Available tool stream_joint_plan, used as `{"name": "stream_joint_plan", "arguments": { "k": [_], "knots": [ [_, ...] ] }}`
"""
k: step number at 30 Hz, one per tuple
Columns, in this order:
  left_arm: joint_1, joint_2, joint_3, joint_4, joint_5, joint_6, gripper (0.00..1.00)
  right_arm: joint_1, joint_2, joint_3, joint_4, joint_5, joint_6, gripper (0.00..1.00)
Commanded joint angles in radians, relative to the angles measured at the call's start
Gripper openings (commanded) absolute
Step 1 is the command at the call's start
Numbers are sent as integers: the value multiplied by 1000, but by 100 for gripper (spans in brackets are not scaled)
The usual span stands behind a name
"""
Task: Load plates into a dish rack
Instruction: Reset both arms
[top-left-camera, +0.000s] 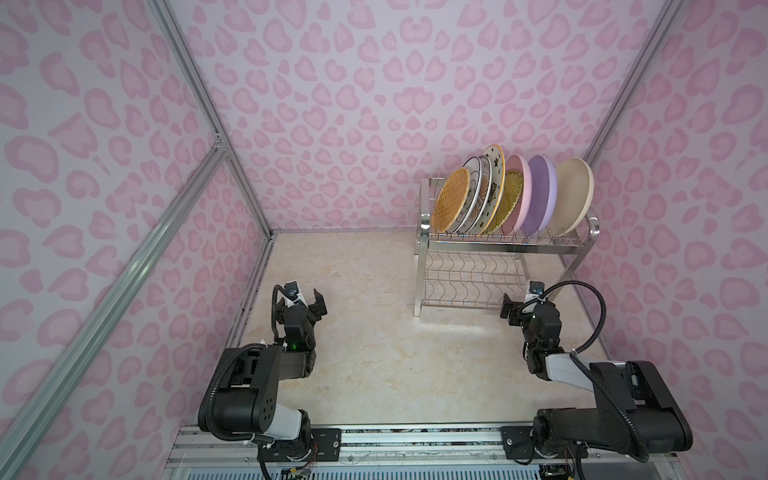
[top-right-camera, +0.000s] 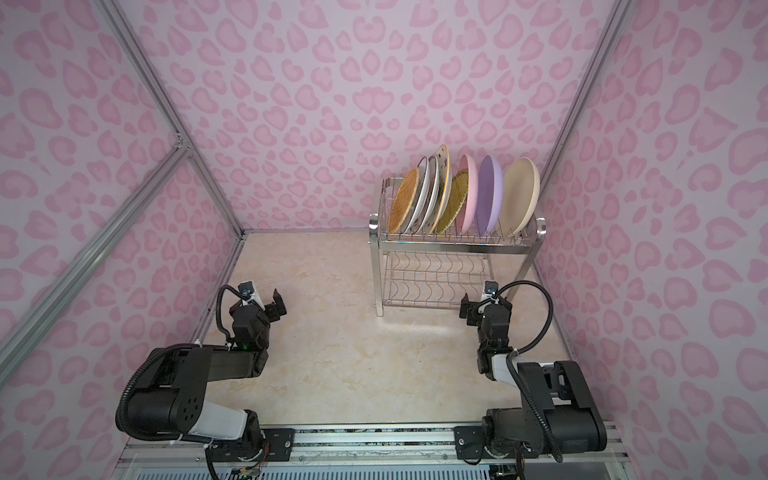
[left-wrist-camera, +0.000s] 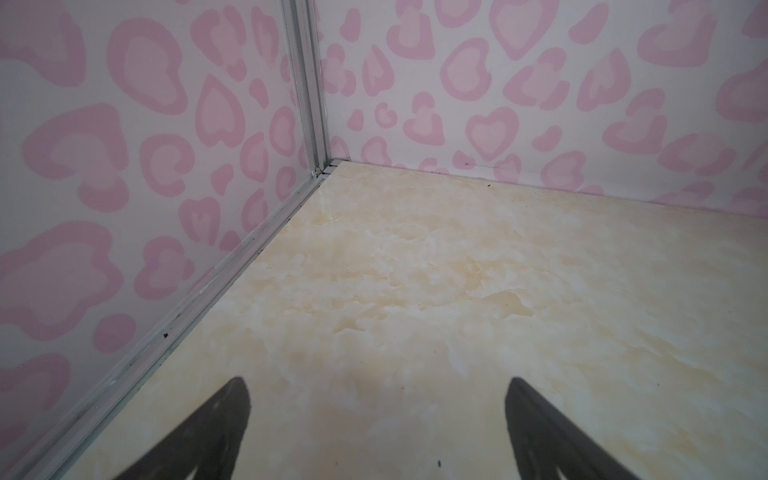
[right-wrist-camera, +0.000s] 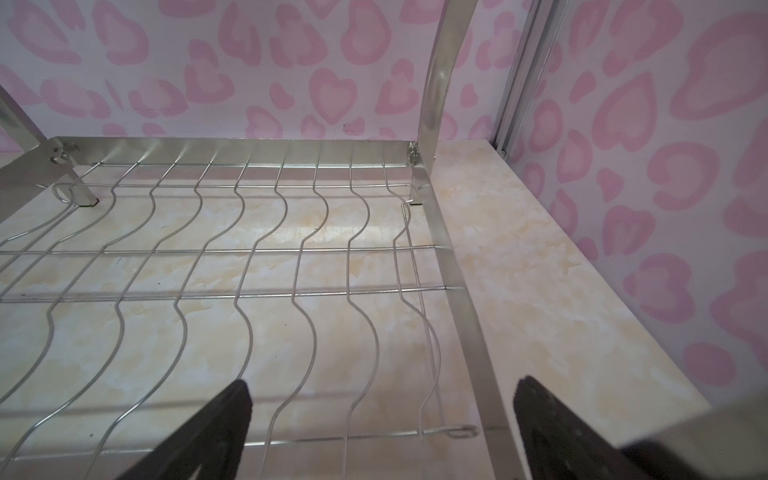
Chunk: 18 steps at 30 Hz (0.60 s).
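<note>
Both top views show eight plates (top-left-camera: 538, 195) standing on edge and leaning in the top tier of the dish rack (top-left-camera: 498, 248), at the far right corner of the tabletop (top-left-camera: 374, 316); loading appears complete. The left hand (left-wrist-camera: 377, 392) is spread wide and empty over bare tabletop near the left wall; the right hand (right-wrist-camera: 380, 395) is likewise wide and empty, just before the rack's vacant lower tier (right-wrist-camera: 249, 249). Recommended: keep both arms clear of the rack legs; a nudge could shift the leaning plates. Surface: glossy cream marble pattern; enclosure: pink heart-print walls (top-left-camera: 332, 104), aluminium rails (top-left-camera: 195, 83).
</note>
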Motion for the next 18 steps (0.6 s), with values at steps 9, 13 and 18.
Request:
{"name": "stream_joint_plan", "arguments": {
  "k": [9,13,18],
  "knots": [
    [0,-2,9,11,3,-6,97,-1,211,-57,411,-63,-59,99],
    [1,-3,9,11,4,-6,97,-1,212,-42,380,-112,-80,99],
    [0,-1,11,9,2,-7,97,-2,205,-28,342,-135,-85,99]
  ]
}}
